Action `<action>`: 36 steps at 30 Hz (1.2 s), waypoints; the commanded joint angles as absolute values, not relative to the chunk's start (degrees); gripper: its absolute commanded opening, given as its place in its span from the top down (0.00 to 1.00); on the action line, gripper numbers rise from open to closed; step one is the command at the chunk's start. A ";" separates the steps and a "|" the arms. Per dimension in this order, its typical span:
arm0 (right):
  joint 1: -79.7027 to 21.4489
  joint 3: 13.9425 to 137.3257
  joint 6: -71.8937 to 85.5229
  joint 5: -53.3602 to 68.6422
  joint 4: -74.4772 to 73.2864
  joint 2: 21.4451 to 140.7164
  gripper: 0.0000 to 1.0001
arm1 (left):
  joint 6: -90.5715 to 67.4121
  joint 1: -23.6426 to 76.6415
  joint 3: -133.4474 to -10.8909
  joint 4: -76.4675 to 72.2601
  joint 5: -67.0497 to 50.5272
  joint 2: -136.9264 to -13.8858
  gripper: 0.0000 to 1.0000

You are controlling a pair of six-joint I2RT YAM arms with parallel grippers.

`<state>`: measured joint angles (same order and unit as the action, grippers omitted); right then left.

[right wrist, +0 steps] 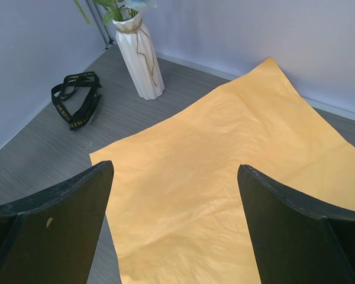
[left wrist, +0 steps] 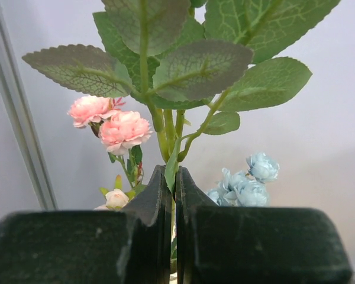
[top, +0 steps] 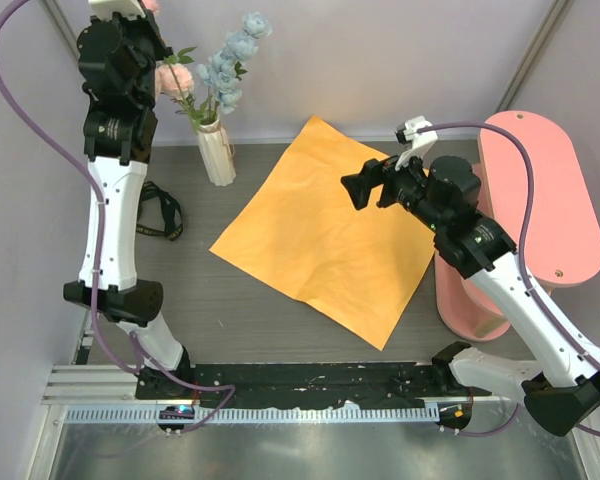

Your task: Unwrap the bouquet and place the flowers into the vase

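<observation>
L gripper [left wrist: 171, 177] clamped on green leafy flower stem [left wrist: 165, 133], far left; lower straight, seat in ribbed cream vase [top: 217, 152] before release. R gripper [right wrist: 174, 168] apart.

Left arm [top: 115, 215], right arm [top: 525, 305]: white tapered link shells, black joint housings with small white markings. Purple-grey cable [top: 526, 215] looped loosely along each arm. White bracket [top: 413, 130] at right wrist. Left gripper [left wrist: 173, 177], right gripper [right wrist: 174, 207]: matte black wedge fingers [right wrist: 53, 219], flat inner faces, pale speck on one.
</observation>
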<state>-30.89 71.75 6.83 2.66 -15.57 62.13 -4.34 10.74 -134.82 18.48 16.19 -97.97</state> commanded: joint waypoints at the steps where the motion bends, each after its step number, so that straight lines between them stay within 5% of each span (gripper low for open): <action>1: -30.85 71.98 4.92 1.05 -13.62 61.35 0.08 | -6.77 10.02 -138.51 17.14 13.01 -100.02 1.00; 36: -30.85 71.63 5.45 1.23 -12.92 63.81 0.08 | -7.03 6.68 -140.62 7.39 10.81 -107.93 1.00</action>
